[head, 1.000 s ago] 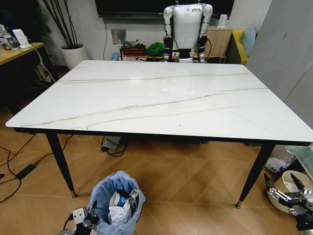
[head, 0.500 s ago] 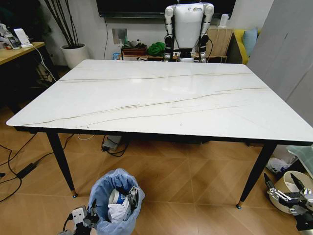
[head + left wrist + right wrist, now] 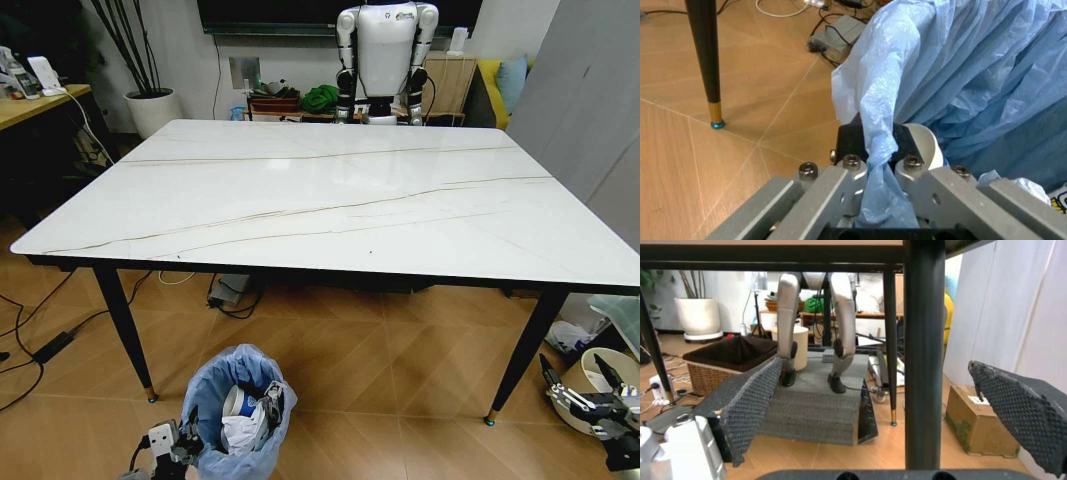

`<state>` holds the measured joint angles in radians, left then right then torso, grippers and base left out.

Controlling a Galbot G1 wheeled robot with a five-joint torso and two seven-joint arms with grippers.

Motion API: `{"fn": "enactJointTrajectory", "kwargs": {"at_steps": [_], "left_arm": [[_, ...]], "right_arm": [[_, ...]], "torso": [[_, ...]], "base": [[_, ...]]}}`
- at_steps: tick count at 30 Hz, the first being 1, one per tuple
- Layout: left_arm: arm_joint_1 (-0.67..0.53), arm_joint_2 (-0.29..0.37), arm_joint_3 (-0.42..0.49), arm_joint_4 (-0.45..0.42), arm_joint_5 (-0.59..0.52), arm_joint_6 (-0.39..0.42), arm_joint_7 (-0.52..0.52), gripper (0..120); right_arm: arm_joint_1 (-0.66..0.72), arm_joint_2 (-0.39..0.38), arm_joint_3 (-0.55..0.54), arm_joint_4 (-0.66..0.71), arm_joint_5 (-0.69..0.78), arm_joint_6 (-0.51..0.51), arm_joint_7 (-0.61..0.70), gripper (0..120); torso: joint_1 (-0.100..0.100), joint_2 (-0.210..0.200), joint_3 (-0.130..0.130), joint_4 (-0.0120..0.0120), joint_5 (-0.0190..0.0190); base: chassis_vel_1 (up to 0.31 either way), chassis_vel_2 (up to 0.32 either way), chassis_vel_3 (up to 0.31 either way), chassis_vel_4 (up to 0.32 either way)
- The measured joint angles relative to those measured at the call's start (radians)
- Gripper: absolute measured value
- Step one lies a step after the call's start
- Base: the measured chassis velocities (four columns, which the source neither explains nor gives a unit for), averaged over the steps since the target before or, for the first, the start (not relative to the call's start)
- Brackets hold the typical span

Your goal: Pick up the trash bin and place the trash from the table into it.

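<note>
The trash bin (image 3: 215, 385), lined with a crinkled light-blue bag, stands on the floor in front of the table (image 3: 330, 200). Trash lies inside it: a blue-and-white cup (image 3: 237, 403), crumpled white paper (image 3: 240, 436) and a dark wrapper (image 3: 272, 406). My left gripper (image 3: 185, 440) is shut on the bin's near rim. The left wrist view shows this gripper (image 3: 880, 147) pinching the blue bag (image 3: 973, 75) over the rim. My right gripper (image 3: 578, 372) hangs open low at the right, beyond the table's right leg. In its own view, the right gripper (image 3: 873, 367) has its meshed fingers (image 3: 750, 407) spread wide.
Black table legs (image 3: 125, 330) (image 3: 923, 365) stand close to both arms. A cream bin (image 3: 562, 412) sits by the right gripper. Cables and a power box (image 3: 840, 37) lie under the table. A white humanoid robot (image 3: 385, 50) stands behind the table, with a wicker basket (image 3: 733, 357) and cardboard box (image 3: 973, 427) nearby.
The whole head view has shifted slightly, so the camera moved. The left gripper stays shut on the bin's rim, and the right gripper stays open in the same place.
</note>
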<state>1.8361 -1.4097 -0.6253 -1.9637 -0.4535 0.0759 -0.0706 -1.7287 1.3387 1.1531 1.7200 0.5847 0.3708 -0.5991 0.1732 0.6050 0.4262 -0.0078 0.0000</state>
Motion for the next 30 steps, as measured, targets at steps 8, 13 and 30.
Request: {"fn": "enactJointTrajectory", "kwargs": {"at_steps": [8,13,30], "left_arm": [[-0.006,0.003,0.002,0.008,-0.002,0.004,0.0,0],[-0.013,0.01,0.011,0.012,-0.007,0.012,-0.002,0],[-0.031,0.018,0.027,0.037,-0.014,0.017,-0.004,0]], "right_arm": [[0.0,0.0,0.0,0.0,0.0,0.0,0.0,100],[0.0,0.0,0.0,0.0,0.0,0.0,0.0,100],[0.0,0.0,0.0,0.0,0.0,0.0,0.0,100]], "torso": [[-0.01,-0.022,-0.013,0.0,-0.0001],[-0.015,-0.035,-0.021,-0.0001,-0.0001],[-0.036,-0.09,-0.054,0.0,-0.0001]], "base": [[0.0,0.0,0.0,0.0],[0.0,0.0,0.0,0.0],[0.0,0.0,0.0,0.0]]}}
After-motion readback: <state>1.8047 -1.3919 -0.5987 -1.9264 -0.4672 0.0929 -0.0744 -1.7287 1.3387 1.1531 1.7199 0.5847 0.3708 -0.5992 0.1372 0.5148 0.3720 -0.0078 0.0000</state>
